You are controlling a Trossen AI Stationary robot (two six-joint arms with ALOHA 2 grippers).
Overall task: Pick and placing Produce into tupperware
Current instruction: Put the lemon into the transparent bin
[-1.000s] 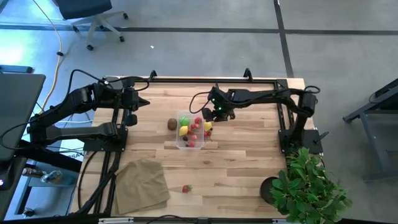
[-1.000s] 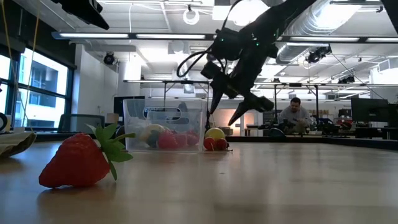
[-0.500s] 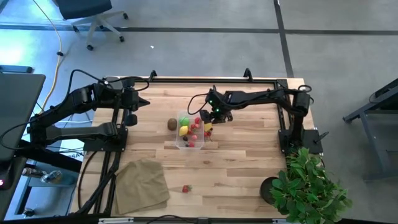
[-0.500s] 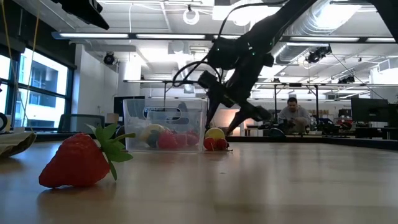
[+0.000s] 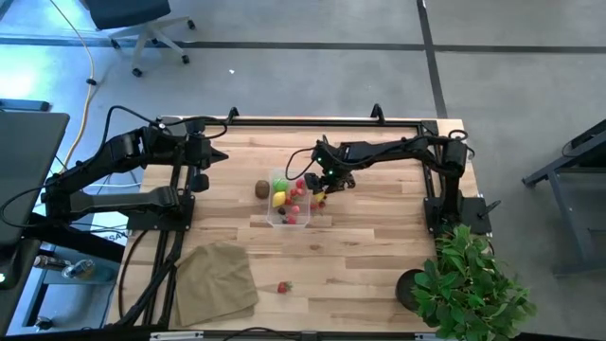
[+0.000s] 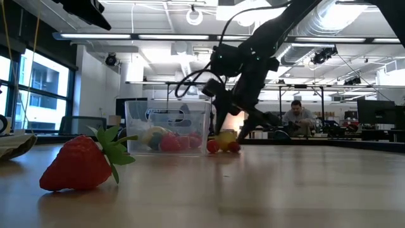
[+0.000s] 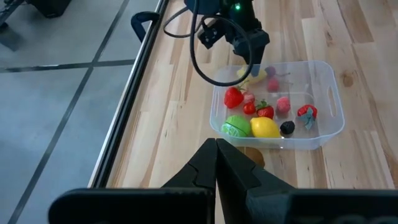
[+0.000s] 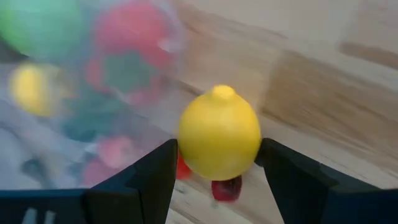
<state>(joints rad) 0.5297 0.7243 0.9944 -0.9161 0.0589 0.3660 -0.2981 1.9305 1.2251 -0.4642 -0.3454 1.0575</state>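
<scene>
Now that the right gripper (image 8: 217, 163) has dropped low, its open fingers sit around the yellow toy lemon (image 8: 219, 132) — not squeezing yet — beside the clear plastic tub (image 5: 290, 219).

Open-plan lab: exposed ducts (image 6: 354, 28), workbenches.

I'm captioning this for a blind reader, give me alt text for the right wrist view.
A yellow lemon sits on the wooden table between the open right gripper's two dark fingers, small red berries under it. Beside it, a clear tub holds blurred fruit.
</scene>
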